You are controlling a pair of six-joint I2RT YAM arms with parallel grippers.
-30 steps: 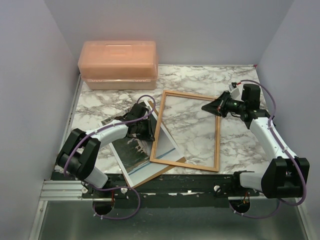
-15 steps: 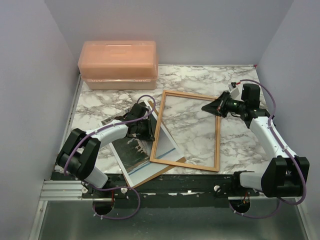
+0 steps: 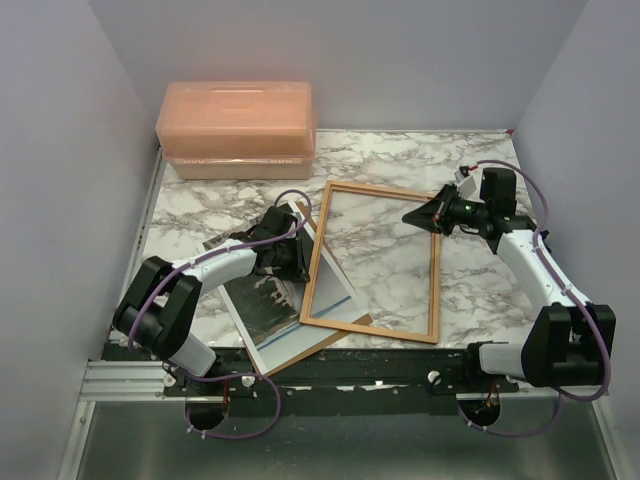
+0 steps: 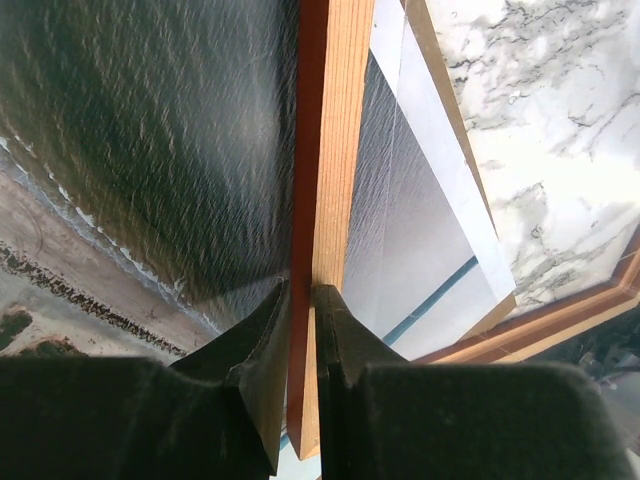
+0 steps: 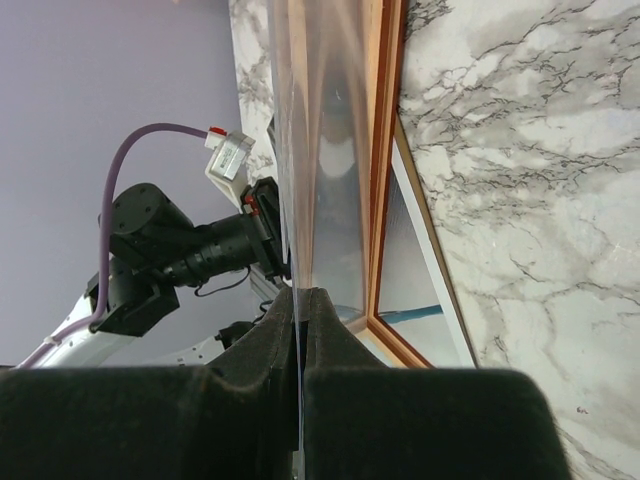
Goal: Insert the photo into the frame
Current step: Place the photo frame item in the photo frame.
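Observation:
The frame [image 3: 437, 285], wood-coloured side up, lies tilted over the middle of the marble table. My left gripper [image 3: 302, 258] is shut on the frame's left bar [image 4: 335, 120], one finger on the red-orange face and one on the wood face. The photo [image 3: 262, 305] lies under that bar, its dark streaky side [image 4: 140, 140] up and its white and blue edge inside the opening. My right gripper [image 3: 413, 215] is at the frame's far right corner, shut on the edge of a clear shiny sheet [image 5: 325, 150] that stands over the frame [image 5: 385, 150].
A brown backing board [image 3: 318, 342] pokes out from under the photo at the near edge. A translucent orange lidded box [image 3: 237, 125] stands at the back left. Purple walls close in both sides, and the black rail runs along the front.
Both grips hold as before. The right arm's elbow has shifted slightly; the frame, photo and sheet have not visibly moved.

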